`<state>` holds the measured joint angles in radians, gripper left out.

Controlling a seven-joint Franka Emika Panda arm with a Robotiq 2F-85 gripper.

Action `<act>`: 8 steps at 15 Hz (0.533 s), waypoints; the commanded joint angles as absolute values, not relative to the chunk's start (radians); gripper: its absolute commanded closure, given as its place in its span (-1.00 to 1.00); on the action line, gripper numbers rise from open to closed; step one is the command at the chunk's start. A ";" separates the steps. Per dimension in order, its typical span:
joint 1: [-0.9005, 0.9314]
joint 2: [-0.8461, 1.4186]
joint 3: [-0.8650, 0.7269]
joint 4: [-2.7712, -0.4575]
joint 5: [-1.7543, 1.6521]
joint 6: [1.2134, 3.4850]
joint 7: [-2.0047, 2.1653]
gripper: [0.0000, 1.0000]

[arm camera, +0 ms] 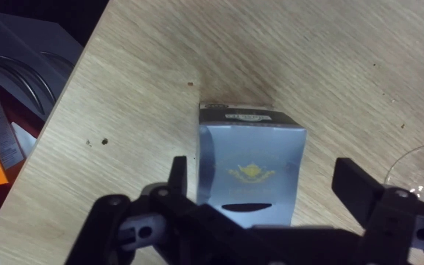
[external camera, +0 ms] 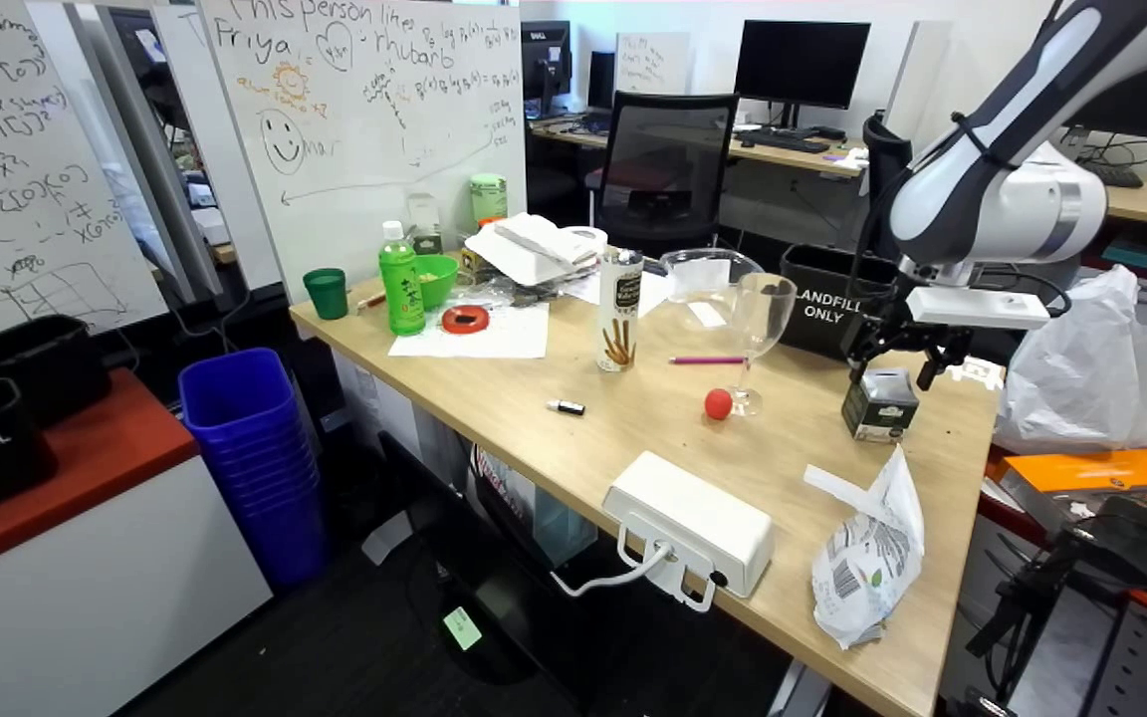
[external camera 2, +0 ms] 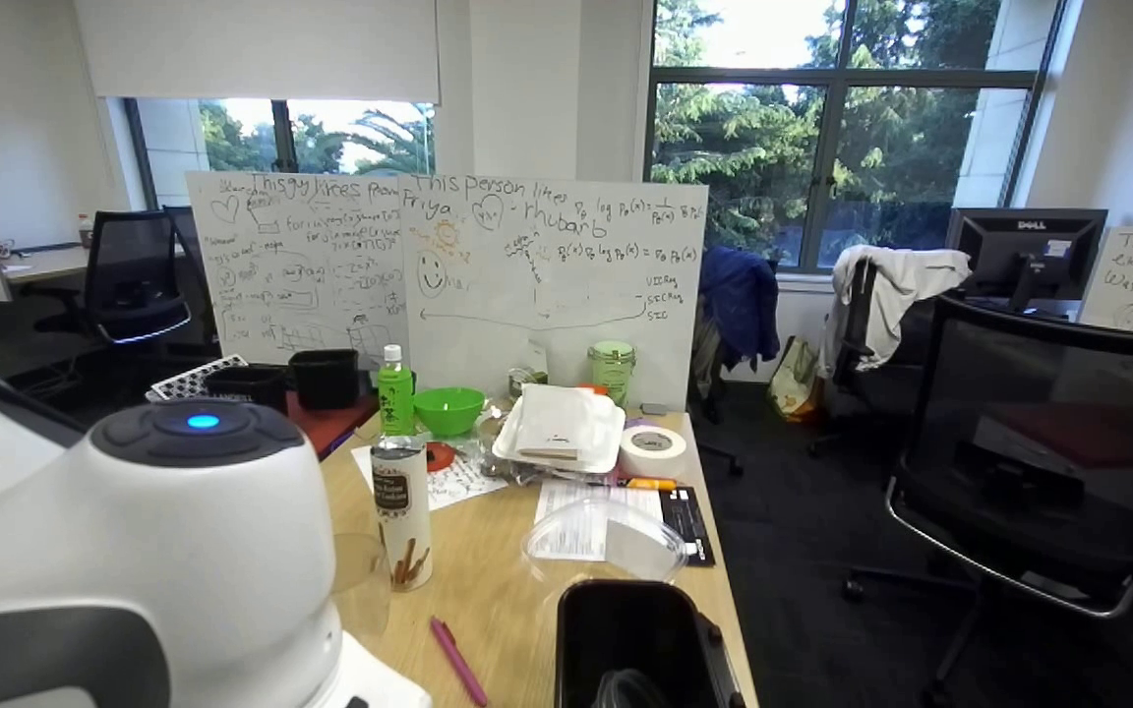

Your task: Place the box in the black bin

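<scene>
The box (external camera: 880, 415) is small and dark with a pale top and stands upright on the table near its right end in an exterior view. In the wrist view the box (arm camera: 250, 154) shows its pale top with a yellow teapot mark. My gripper (external camera: 889, 378) is open just above it. In the wrist view the gripper (arm camera: 261, 162) has a finger on either side of the box top, the left one closer, with a wider gap on the right. The black bin (external camera: 825, 309), lettered LANDFILL ONLY, stands behind the box; its open top also shows in an exterior view (external camera 2: 616, 629).
A clear wine glass (external camera: 763, 314) and a red ball (external camera: 718, 403) stand left of the box. A pink pen (external camera: 705, 360) and a tall white can (external camera: 619, 314) are farther left. A crumpled white bag (external camera: 870, 563) and a white device (external camera: 690, 518) lie toward the front.
</scene>
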<state>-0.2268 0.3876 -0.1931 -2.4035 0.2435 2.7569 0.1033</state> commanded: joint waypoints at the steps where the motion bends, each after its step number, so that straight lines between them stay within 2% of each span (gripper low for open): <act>1: -0.218 0.394 -0.203 -2.410 0.201 2.797 0.106 -1.00; 8: -0.225 0.448 -0.209 -2.389 0.190 2.782 0.146 -1.00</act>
